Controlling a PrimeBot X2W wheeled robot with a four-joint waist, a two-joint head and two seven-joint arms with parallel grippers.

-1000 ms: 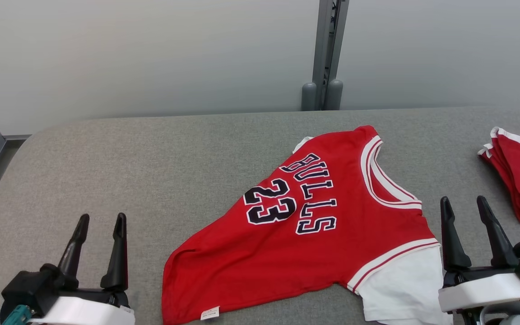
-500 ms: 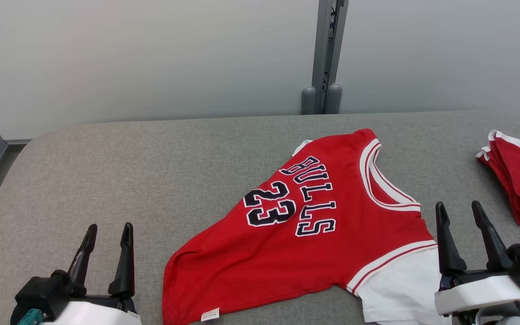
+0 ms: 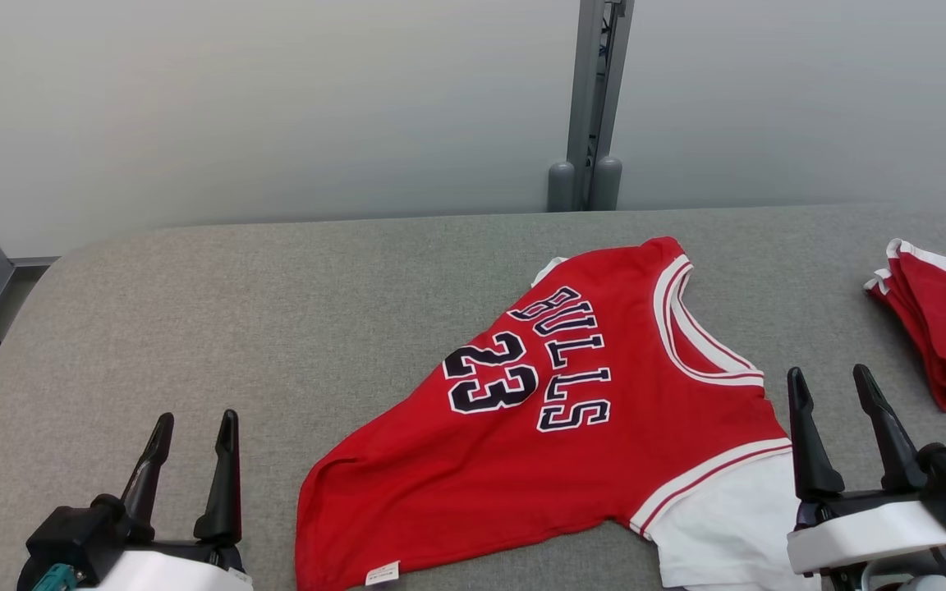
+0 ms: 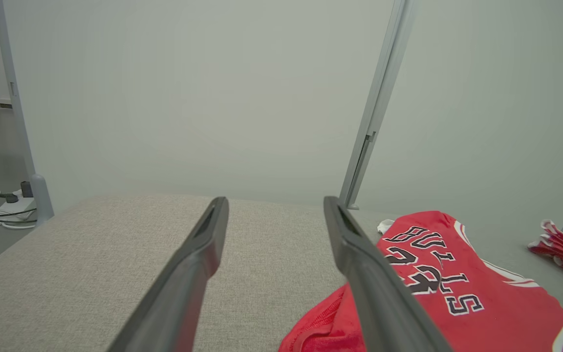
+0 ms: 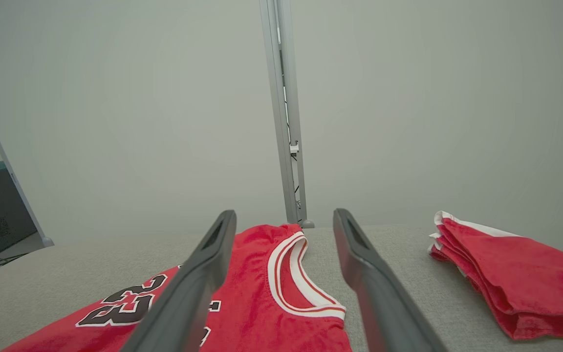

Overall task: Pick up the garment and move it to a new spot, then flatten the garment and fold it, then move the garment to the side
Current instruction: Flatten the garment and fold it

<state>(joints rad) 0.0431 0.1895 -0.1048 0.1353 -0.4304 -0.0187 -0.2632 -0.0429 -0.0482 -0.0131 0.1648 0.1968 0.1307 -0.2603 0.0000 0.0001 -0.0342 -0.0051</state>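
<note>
On the grey tabletop (image 3: pixel 276 271), the red Bulls jersey (image 3: pixel 555 427) lies rumpled right of centre. Either side of it, the left gripper (image 3: pixel 197 417) and the right gripper (image 3: pixel 827 372) hover, jaws apart and empty. Picking up, flattening and folding all seem left to do.

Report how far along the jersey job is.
Done: nothing that shows; the jersey lies skewed and unfolded on the grey table. In hand: nothing; the left gripper and right gripper stand open and empty on either side of it. Left: lifting, moving, flattening and folding it, then setting it aside, perhaps by the folded red garments.
</note>
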